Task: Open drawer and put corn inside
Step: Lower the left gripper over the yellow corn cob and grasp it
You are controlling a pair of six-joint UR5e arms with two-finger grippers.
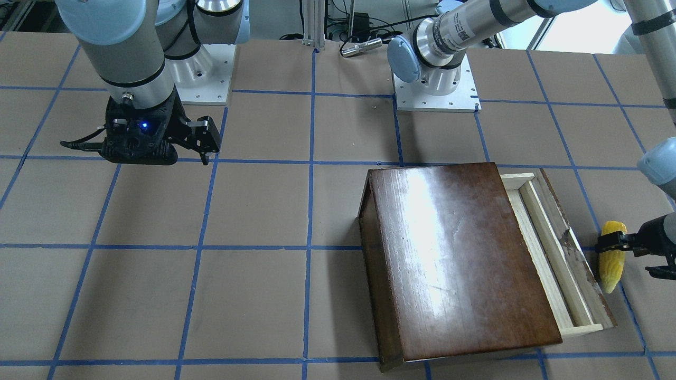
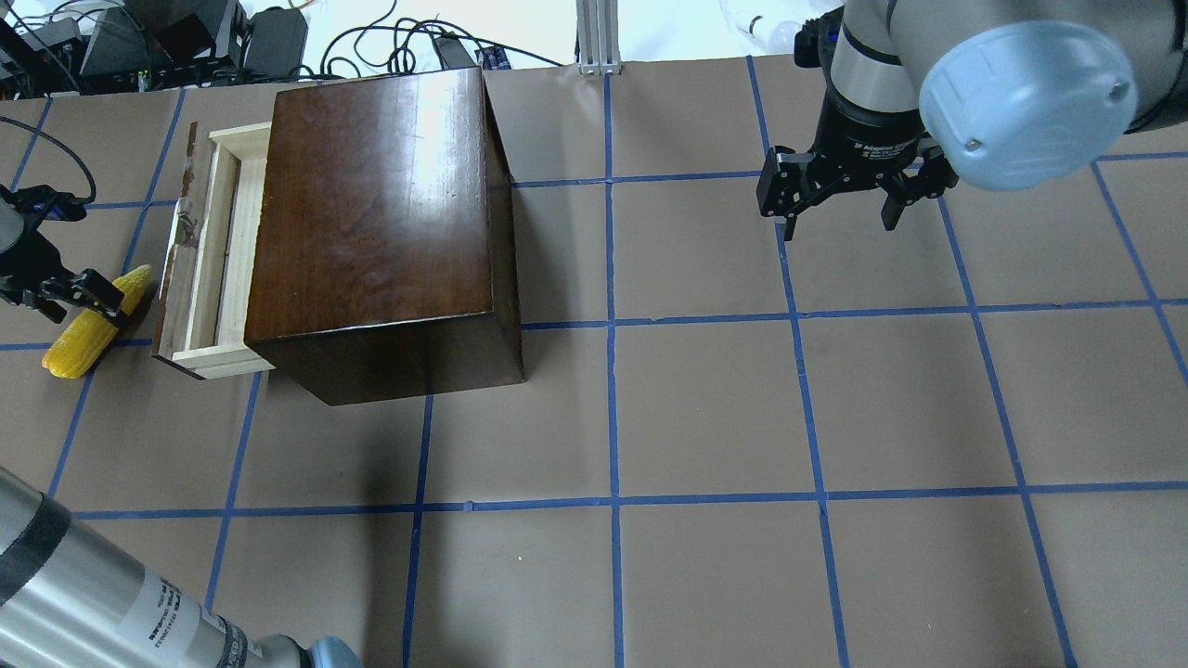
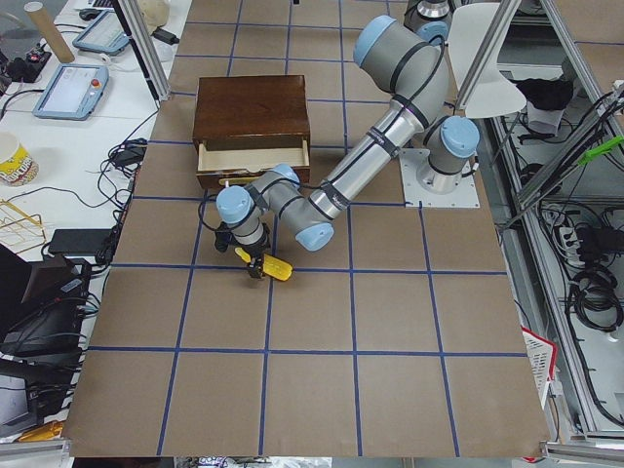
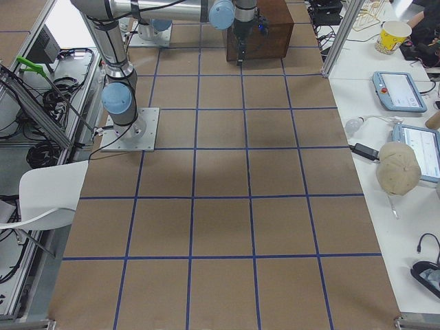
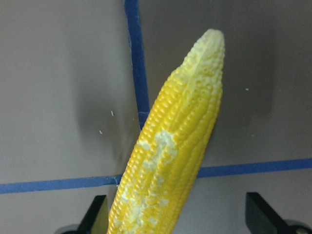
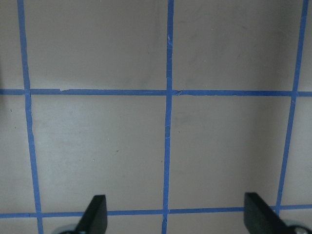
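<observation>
Brown-paper table (image 2: 705,408) w/ blue tape grid (image 2: 613,371) — left gripper (image 5: 175,217) spread around corn (image 5: 180,136), right gripper (image 6: 174,214) spread, empty.

L fingers (image 5: 94,218) spread (low); R fingers (image 6: 95,215) spread, hovering.

Bright, even overhead light is flooding the table (image 2: 705,408). Glare is streaking across the glossy top of the wooden box (image 1: 438,221), and a soft shadow is pooling beside it. Close up, the corn (image 5: 170,156) is looking slightly soft, with dim shadows flanking it.
</observation>
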